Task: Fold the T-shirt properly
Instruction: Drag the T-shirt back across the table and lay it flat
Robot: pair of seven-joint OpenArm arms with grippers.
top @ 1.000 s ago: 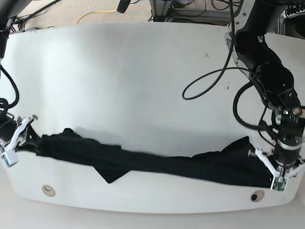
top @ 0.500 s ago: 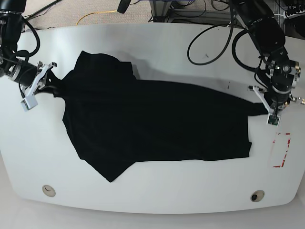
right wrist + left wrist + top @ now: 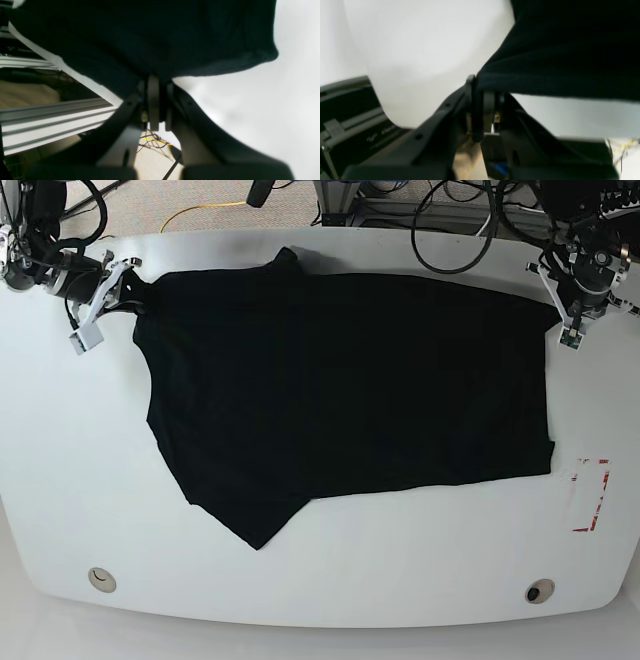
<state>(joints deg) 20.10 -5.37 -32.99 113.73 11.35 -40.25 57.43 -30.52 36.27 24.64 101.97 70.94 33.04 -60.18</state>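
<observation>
The black T-shirt (image 3: 340, 390) lies spread across the far half of the white table (image 3: 320, 570), with one pointed flap hanging toward the front left. No print shows. My left gripper (image 3: 560, 305) is shut on the shirt's far right corner; in the left wrist view its jaws (image 3: 480, 90) pinch a black fabric edge (image 3: 557, 75). My right gripper (image 3: 128, 290) is shut on the far left corner; in the right wrist view its jaws (image 3: 155, 85) pinch black cloth (image 3: 150, 37) at the table's edge.
A red-marked rectangle (image 3: 588, 495) sits on the table at the right. Two round holes (image 3: 99, 579) (image 3: 540, 591) lie near the front edge. Cables and aluminium framing (image 3: 400, 200) stand behind the table.
Both grippers have pulled the shirt from a bunched strip at the front edge up to the far edge, spreading it flat across the table.
</observation>
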